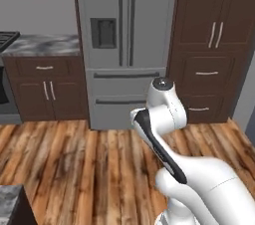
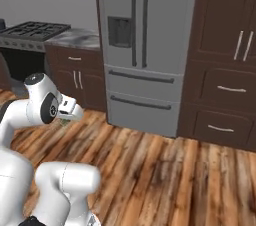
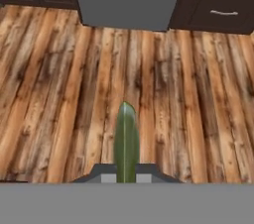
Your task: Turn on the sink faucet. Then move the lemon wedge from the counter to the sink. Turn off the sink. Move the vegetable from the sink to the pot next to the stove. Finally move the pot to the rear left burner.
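My gripper (image 3: 126, 173) is shut on the vegetable (image 3: 126, 139), a long dark green piece that sticks out between the two fingertips and points over the wooden floor (image 3: 59, 94). The stove (image 2: 32, 30) stands at the far left, with a stretch of marbled counter (image 2: 80, 37) between it and the fridge. In the left base view the stove (image 1: 7, 37) just shows at the edge beside the counter (image 1: 42, 45). My arm is folded low in front of the base. The sink, faucet, lemon wedge and pot are out of view.
A grey fridge (image 1: 124, 45) stands straight ahead, with tall brown cabinets (image 1: 214, 45) to its right. Open wooden floor (image 1: 74, 159) lies between the base and them. A marbled counter corner (image 1: 10, 204) pokes in at the lower left.
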You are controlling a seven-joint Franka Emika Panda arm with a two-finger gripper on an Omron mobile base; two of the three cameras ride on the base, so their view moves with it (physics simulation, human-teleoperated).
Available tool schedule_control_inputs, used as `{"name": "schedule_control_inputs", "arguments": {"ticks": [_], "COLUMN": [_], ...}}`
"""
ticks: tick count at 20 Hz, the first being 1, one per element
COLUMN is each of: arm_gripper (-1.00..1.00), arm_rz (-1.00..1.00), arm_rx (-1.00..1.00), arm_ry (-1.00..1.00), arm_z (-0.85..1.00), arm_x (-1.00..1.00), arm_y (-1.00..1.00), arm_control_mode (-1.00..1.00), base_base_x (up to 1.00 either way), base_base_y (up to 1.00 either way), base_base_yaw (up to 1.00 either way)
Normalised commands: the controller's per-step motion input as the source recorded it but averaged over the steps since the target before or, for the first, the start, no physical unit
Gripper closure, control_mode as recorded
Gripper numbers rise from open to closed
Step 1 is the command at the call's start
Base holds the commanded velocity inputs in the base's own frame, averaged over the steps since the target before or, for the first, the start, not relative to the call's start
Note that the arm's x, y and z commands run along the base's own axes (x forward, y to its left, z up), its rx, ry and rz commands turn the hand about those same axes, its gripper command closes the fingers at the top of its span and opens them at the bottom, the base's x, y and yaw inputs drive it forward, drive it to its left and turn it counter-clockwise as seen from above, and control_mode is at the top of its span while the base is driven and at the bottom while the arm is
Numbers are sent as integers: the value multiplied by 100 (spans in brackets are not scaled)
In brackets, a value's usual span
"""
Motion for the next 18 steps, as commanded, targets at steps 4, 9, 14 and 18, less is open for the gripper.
{"name": "schedule_control_inputs", "arguments": {"ticks": [4, 9, 14, 18], "arm_gripper": [100, 100, 100, 100], "arm_rz": [0, 0, 0, 0], "arm_rx": [0, 0, 0, 0], "arm_ry": [0, 0, 0, 0], "arm_z": [0, 0, 0, 0], "arm_x": [0, 0, 0, 0], "arm_y": [0, 0, 0, 0], "arm_control_mode": [100, 100, 100, 100], "base_base_x": [100, 92, 64, 49], "base_base_y": [59, 65, 74, 76], "base_base_yaw": [0, 3, 17, 20]}}
